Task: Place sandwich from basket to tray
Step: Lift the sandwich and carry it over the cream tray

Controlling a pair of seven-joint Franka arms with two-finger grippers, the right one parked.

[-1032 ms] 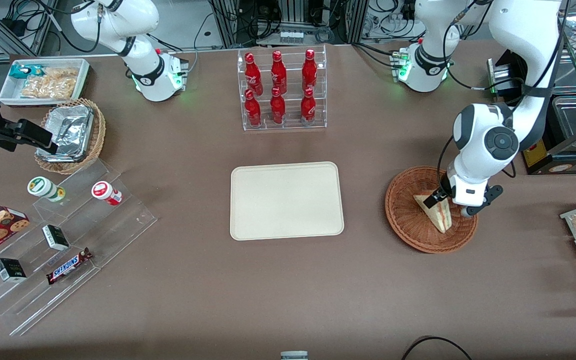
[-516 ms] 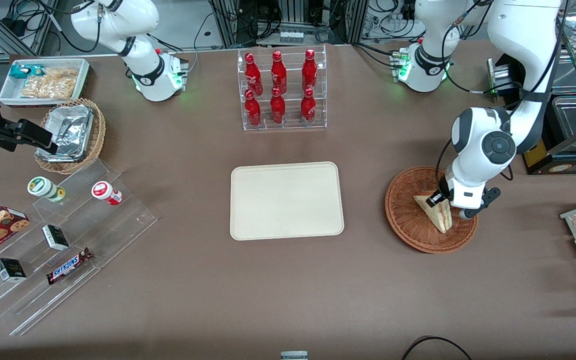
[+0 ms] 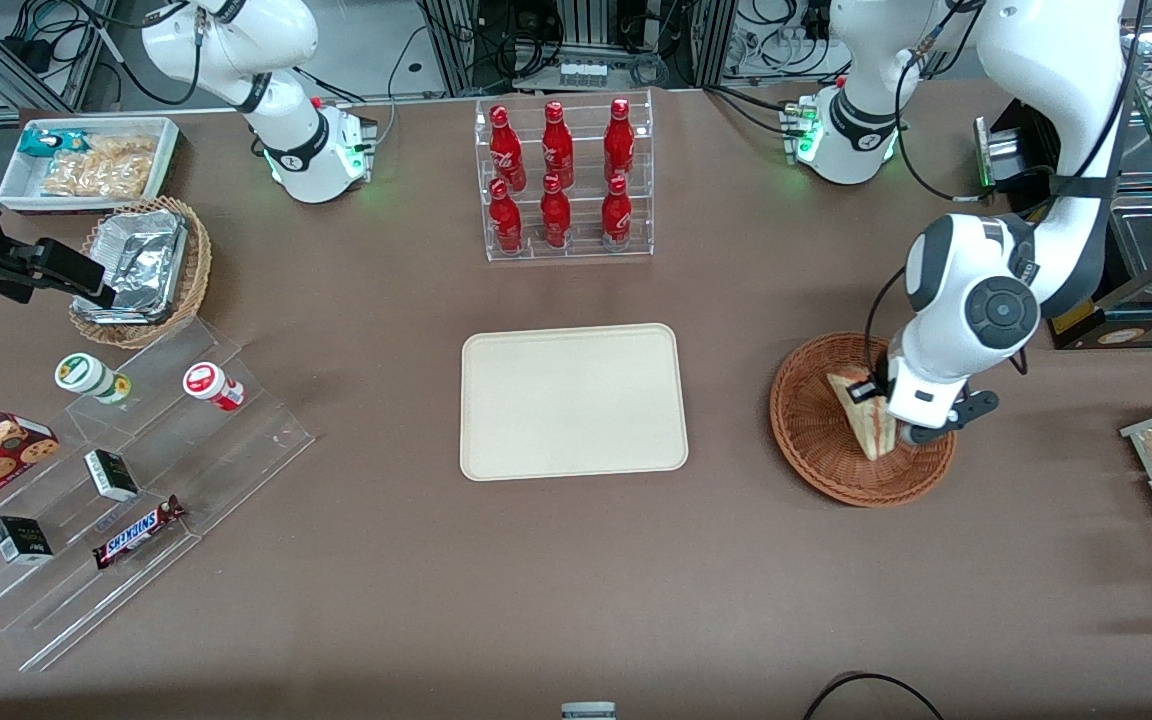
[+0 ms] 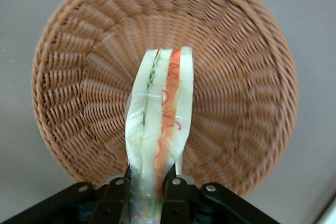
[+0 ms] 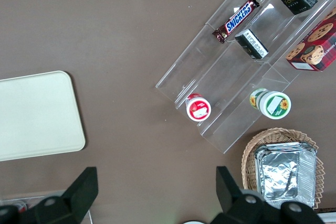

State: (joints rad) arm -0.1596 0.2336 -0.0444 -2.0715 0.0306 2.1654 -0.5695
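On the brown table [image 3: 356, 560] you can see the round basket [image 3: 816, 440] toward the working arm's end, well apart from the tray [image 3: 573, 401]. Your gripper [image 4: 149, 190] is over the basket, its fingers squeezed on the sandwich [image 4: 160, 124]. The sandwich stands on edge, above the basket's middle.

white rounded arm [image 3: 976, 300], grey joint caps, black cables, black pincer [image 4: 149, 195].

Even overhead light, bright, soft shadows under the tray [image 3: 573, 400] edge on the table [image 3: 536, 580]. Front view sharp. Wrist view: tool [image 4: 148, 192] slightly soft, glare on sandwich [image 4: 160, 129] wrap.
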